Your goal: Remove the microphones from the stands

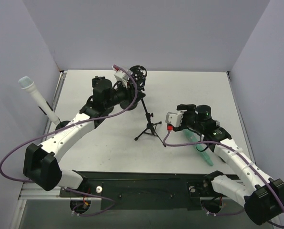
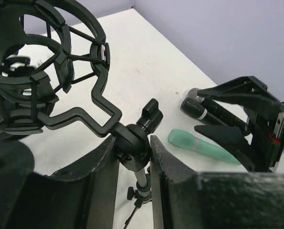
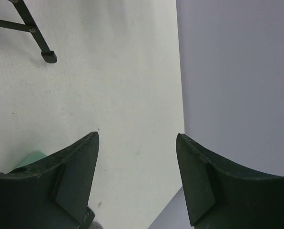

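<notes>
The black tripod stand [image 1: 147,125] is upright mid-table, and its round shock mount [image 1: 139,75] [image 2: 32,86] holds nothing. My left gripper [image 2: 132,143] [image 1: 131,95] is shut on the stand's swivel joint just below the mount. A black microphone [image 2: 201,109] with a grey grille lies on the table to the right of the stand. In the left wrist view my right gripper [image 2: 197,109] [image 3: 137,134] hangs open well above the table, clear of the microphone. The right wrist view shows only a sliver of its grille [image 3: 92,223] beside one finger.
A green microphone [image 1: 193,139] [image 2: 199,145] lies on the table just beside the black one, under my right arm. A white microphone with a pale blue head [image 1: 37,98] stands on a round black base at the left of the table. One tripod foot [image 3: 49,57] rests near my right gripper. The right wall [image 3: 237,86] is close.
</notes>
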Action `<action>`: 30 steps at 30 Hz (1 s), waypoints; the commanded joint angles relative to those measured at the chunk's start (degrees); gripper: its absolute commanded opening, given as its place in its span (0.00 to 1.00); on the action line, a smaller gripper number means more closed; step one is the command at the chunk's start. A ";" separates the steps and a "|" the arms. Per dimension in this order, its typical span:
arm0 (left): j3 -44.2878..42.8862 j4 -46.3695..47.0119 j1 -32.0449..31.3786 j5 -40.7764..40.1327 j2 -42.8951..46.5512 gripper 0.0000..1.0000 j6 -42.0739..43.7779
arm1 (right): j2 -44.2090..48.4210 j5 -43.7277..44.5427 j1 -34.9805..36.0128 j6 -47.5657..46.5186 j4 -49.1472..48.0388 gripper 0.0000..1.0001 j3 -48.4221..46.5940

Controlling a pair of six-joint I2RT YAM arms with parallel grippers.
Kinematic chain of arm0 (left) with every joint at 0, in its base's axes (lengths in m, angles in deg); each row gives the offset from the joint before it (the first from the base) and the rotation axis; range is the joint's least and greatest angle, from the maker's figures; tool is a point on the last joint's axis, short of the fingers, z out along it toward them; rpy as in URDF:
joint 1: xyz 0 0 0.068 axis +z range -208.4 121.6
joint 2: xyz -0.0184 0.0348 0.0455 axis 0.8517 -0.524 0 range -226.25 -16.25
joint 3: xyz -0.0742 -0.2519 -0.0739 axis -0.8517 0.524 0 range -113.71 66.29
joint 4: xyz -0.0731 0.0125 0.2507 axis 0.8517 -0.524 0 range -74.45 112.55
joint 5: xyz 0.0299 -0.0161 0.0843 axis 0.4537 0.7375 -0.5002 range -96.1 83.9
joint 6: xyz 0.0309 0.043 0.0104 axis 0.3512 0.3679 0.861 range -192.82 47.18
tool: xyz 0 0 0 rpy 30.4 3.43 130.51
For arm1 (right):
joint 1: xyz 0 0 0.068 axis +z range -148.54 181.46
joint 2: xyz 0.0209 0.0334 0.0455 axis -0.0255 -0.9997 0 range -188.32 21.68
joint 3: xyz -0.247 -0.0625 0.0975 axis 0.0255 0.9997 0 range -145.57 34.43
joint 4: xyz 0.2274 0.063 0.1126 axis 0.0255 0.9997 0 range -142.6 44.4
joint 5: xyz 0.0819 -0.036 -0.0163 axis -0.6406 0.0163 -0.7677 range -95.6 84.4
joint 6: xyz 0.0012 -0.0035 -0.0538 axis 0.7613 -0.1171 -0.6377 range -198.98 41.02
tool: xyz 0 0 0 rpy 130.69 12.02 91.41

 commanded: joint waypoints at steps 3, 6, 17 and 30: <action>-5.41 11.31 -2.68 -0.56 -2.45 0.00 7.14 | -0.88 10.05 -4.29 21.39 4.31 0.61 -8.92; -5.06 13.42 -4.51 -1.00 -4.11 0.00 11.63 | -1.41 12.24 -5.44 27.18 4.57 0.61 -10.51; -0.75 14.40 -10.06 -2.68 -4.91 0.44 25.96 | -3.17 16.91 -6.32 41.70 6.58 0.61 -13.50; 9.35 -4.93 -8.48 -4.96 10.20 0.77 28.78 | -2.90 10.17 -7.64 52.16 13.80 0.61 -17.37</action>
